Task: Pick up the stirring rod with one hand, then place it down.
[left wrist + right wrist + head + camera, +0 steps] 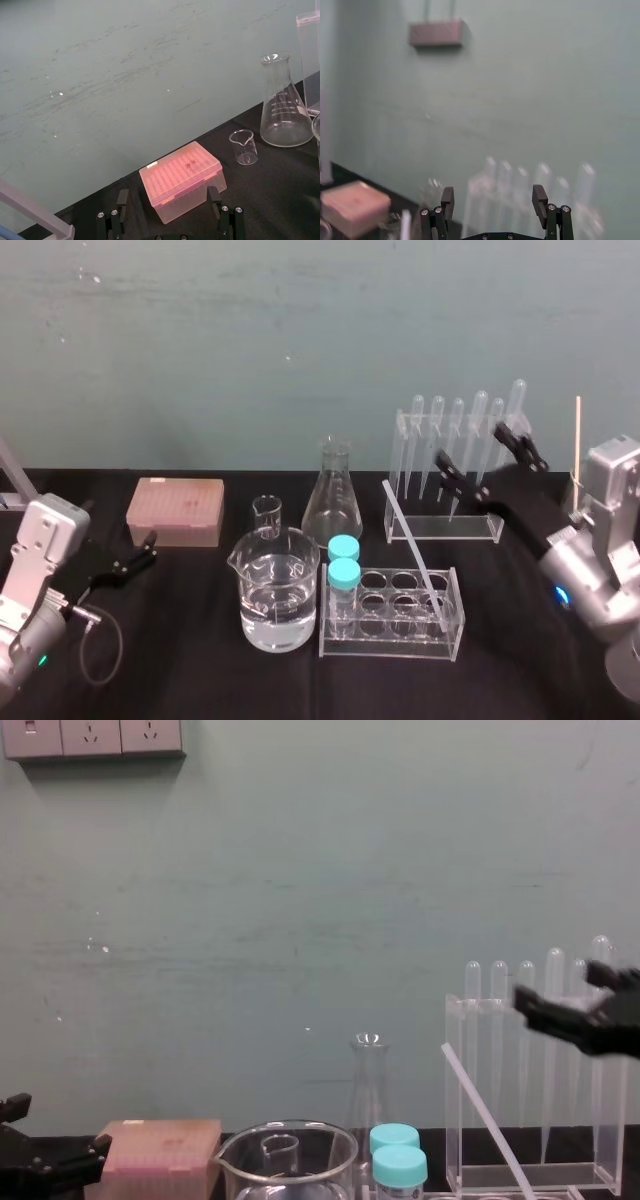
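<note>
Glassware crowds the black table [200, 680] in front of a scuffed teal wall [300, 330]: a pink tip box [176, 510], a large beaker [277, 590] of clear liquid, a small beaker [267, 517], a conical flask [331, 498], a low clear rack [390, 645] and a tall tube rack [445, 530]. I see the stirring rod [412, 545] leaning in the low rack, its foot at the rack's right end and its top slanting back and left, apart from both grippers. My right gripper [470, 442] hangs raised before the tall rack, fingers spread wide and empty. The left gripper [151, 548] sits low by the tip box, also spread with nothing in it. The chest camera gives me wall sockets [95, 737] high up and the rod's slant from the side; the head camera gives me its foot in the rack.
</note>
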Controlling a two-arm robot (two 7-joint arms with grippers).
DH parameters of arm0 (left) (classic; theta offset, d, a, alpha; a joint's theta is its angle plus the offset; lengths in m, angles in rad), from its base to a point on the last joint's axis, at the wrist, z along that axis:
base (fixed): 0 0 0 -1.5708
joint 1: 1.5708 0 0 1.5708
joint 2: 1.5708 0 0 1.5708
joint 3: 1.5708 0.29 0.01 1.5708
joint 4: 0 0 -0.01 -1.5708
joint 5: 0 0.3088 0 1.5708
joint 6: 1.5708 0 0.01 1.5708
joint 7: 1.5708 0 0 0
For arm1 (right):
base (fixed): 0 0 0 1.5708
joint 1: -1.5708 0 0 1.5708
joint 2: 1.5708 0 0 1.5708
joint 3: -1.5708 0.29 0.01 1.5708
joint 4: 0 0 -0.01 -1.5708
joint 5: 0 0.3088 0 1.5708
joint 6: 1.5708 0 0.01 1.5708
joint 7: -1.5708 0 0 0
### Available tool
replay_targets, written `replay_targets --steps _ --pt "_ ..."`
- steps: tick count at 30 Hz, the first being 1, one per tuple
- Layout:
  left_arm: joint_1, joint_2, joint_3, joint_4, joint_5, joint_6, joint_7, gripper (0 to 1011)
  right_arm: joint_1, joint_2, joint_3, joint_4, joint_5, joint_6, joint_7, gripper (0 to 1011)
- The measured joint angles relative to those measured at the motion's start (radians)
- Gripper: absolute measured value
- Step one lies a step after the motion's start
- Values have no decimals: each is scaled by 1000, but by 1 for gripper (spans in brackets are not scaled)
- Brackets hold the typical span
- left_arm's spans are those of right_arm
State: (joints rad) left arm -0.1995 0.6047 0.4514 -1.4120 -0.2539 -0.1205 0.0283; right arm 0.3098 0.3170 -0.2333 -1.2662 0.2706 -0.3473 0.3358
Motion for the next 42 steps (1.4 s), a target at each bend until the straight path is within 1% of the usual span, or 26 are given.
replay_targets --steps 1,2,3,4,5,6,7,9,10,13,14,26,42 --pt "0 0 0 0 0 0 0 1000 -25 8 10 -20 -12 28 -24 1000" --pt "0 0 0 0 0 0 0 1000 -37 12 14 -28 -18 43 -32 1002" --pt "0 0 0 0 0 0 0 1000 -58 20 20 -42 -29 70 -44 1002" --pt "0 0 0 0 0 0 0 1000 -58 20 20 -42 -29 70 -44 1000" --pt "0 0 0 0 0 0 0 1000 -76 27 23 -50 -39 97 -56 1000" --pt "0 0 0 0 0 0 0 1000 -85 30 24 -53 -45 112 -60 1000" --pt "0 0 0 0 0 0 0 1000 -97 36 24 -57 -55 149 -68 1000" --pt "0 0 0 0 0 0 0 1000 -107 38 26 -60 -61 186 -72 1002" --pt "0 0 0 0 0 0 0 1000 -111 38 26 -60 -64 222 -74 1000" --pt "0 0 0 0 0 0 0 1000 -112 34 31 -60 -64 262 -75 1002" --pt "0 0 0 0 0 0 0 1000 -112 33 31 -60 -63 268 -75 1002" --pt "0 0 0 0 0 0 0 1000 -110 34 30 -60 -63 249 -74 1002" --pt "0 0 0 0 0 0 0 1000 -109 35 28 -60 -63 240 -74 1000"
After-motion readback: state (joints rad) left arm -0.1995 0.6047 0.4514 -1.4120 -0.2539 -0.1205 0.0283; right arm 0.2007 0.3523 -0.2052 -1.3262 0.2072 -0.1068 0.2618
